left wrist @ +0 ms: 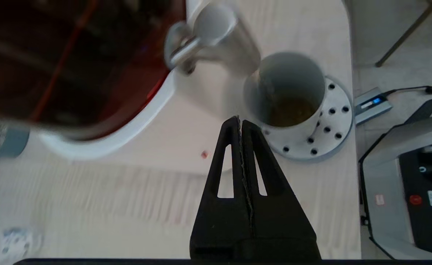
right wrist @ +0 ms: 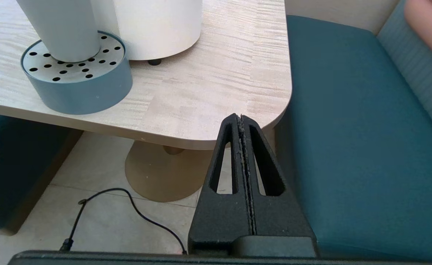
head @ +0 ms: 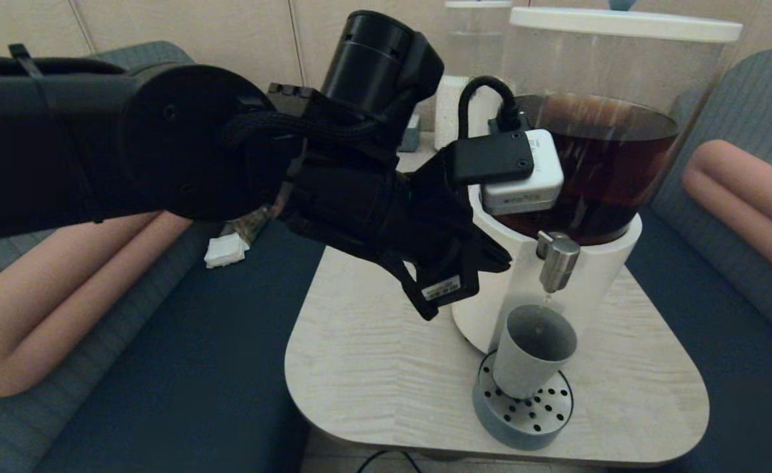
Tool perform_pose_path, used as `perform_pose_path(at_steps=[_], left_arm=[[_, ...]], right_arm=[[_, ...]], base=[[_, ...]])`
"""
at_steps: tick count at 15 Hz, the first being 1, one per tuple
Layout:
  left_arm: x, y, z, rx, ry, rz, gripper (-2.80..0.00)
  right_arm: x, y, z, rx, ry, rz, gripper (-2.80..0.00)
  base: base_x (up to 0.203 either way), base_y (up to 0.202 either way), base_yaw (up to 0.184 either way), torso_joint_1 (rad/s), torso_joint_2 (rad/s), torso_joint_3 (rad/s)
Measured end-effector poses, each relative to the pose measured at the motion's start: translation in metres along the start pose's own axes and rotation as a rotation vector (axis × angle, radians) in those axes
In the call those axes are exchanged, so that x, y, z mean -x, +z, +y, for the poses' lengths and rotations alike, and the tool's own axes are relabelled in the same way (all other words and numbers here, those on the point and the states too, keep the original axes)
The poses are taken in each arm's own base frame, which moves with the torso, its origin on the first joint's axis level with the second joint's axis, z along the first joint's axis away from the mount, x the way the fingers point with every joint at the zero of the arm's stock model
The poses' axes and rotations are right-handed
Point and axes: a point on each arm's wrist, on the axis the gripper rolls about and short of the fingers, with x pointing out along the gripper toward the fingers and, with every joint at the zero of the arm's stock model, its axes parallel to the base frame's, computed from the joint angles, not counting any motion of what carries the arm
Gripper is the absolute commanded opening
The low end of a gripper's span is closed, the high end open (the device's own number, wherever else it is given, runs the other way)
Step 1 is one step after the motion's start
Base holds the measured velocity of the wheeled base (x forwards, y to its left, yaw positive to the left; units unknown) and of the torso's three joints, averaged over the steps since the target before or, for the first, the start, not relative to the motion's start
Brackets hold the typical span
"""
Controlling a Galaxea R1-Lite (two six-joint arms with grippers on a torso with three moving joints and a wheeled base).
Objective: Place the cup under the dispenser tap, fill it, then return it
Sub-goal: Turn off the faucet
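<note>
The pale grey cup [head: 531,351] stands upright on the perforated round drip tray [head: 523,410], right under the steel dispenser tap [head: 558,261] of the big dispenser with dark brown liquid [head: 596,171]. In the left wrist view the cup [left wrist: 285,92] holds a little brown liquid, with the tap [left wrist: 216,36] over its rim. My left gripper [head: 504,261] [left wrist: 240,119] is shut and holds nothing, hovering just left of the tap, above the cup and apart from it. My right gripper [right wrist: 240,117] is shut and empty, low beside the table's near right corner; the cup [right wrist: 63,29] shows there too.
The light wooden table [head: 372,368] has rounded corners, with dark blue benches [head: 162,368] and pink cushions [head: 747,190] on both sides. A second dispenser with clear liquid [head: 474,39] stands behind. A black cable [right wrist: 127,206] lies on the floor by the table's foot [right wrist: 157,176].
</note>
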Motion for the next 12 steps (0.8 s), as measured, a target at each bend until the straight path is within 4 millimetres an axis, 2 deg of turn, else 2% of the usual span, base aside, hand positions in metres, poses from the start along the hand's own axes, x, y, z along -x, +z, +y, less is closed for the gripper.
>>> perform_pose_path(at_steps=[12], left_arm=[[-0.018, 0.003, 0.001, -0.019, 0.031, -0.042, -2.8]], right_arm=[[0.0, 0.0, 0.0, 0.0, 0.0, 0.0, -2.8]], base=[[0.0, 0.0, 0.0, 0.0, 0.0, 0.0]])
